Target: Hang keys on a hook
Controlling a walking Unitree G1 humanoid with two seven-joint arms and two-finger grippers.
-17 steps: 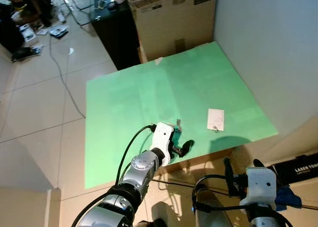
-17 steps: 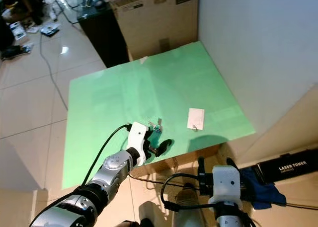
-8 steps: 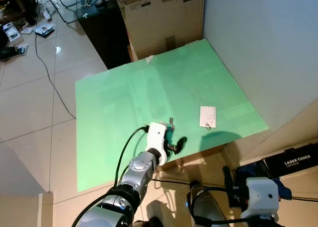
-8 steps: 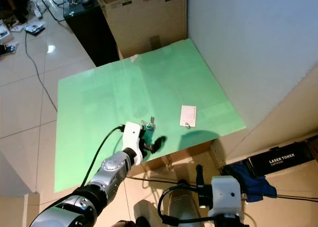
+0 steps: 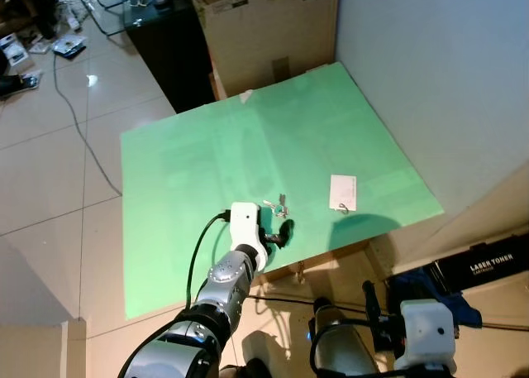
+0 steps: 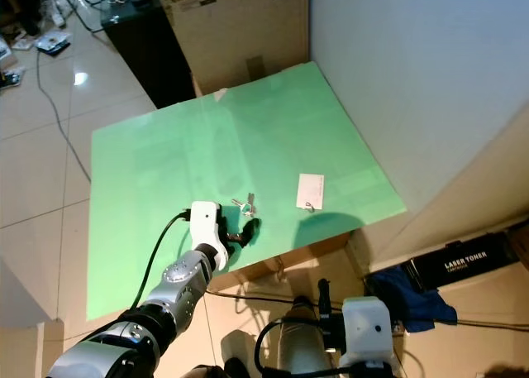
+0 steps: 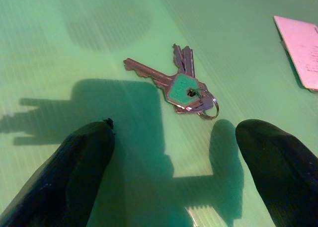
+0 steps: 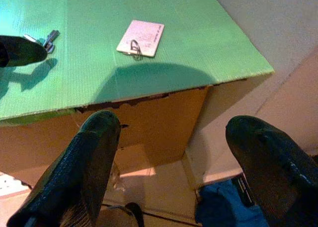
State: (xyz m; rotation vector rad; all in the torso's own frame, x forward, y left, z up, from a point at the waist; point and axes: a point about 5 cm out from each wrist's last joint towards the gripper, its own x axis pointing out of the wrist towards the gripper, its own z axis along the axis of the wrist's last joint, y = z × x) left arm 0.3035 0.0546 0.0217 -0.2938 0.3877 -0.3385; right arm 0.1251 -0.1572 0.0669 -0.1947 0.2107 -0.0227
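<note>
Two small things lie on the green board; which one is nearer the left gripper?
The keys, with the green-capped key on a ring. They lie just ahead of the open left gripper; the white card lies farther toward the robot's right.

Keys (image 7: 180, 82): small bunch of approx. three silver keys on a metal split ring, one w/ a teal-green head cover, lying flat on the green surface, blades fanned away from the ring, untouched and not hung. Bunch sits near the surface's front edge, just beside a pale pink-white card w/ hook (image 5: 342, 192), to its left, the two apart. Card lies flat; a small wire hook shows at its near edge, nothing on it.
</note>
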